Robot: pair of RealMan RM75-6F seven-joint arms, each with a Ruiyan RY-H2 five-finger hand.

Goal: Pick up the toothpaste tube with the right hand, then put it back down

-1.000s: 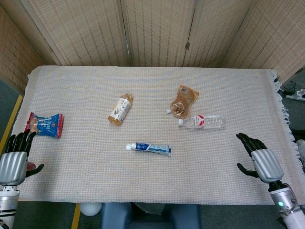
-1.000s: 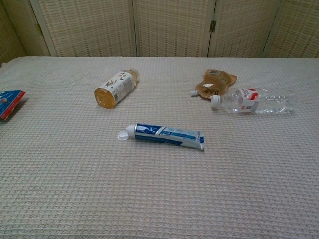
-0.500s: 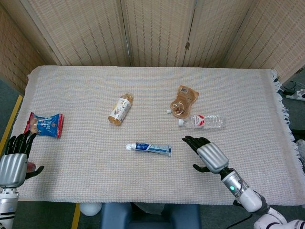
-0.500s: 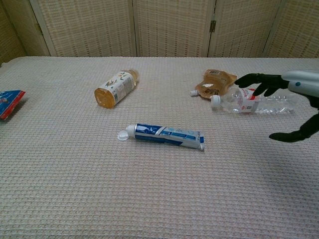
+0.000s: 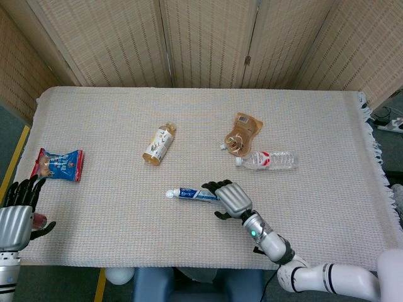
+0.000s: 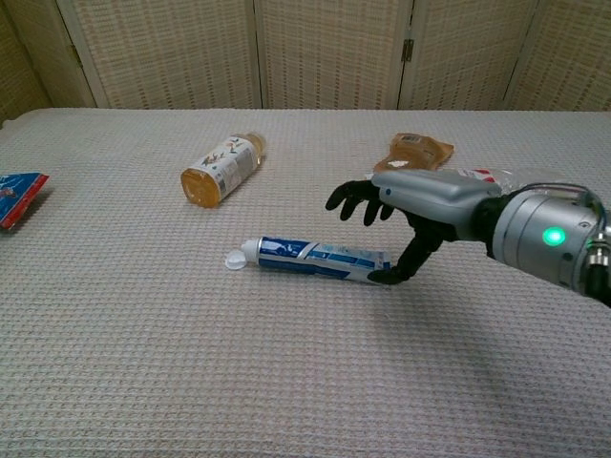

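A blue and white toothpaste tube (image 5: 192,194) (image 6: 310,258) lies flat on the cloth near the table's front middle, its white cap pointing left. My right hand (image 5: 228,197) (image 6: 406,202) hovers over the tube's crimped right end, fingers spread above it and the thumb down beside that end. It holds nothing. My left hand (image 5: 17,214) stays at the table's front left corner, fingers apart and empty; the chest view does not show it.
A tan drink bottle (image 5: 158,144) (image 6: 221,167) lies left of centre. A brown pouch (image 5: 242,133) (image 6: 412,153) and a clear water bottle (image 5: 267,160) lie behind my right hand. A red and blue snack bag (image 5: 58,164) (image 6: 18,196) sits far left. Woven cloth (image 5: 113,207) covers the table.
My right hand has swept left from the table's front right edge to the toothpaste tube's right end. The tube and the left hand have stayed where they were.
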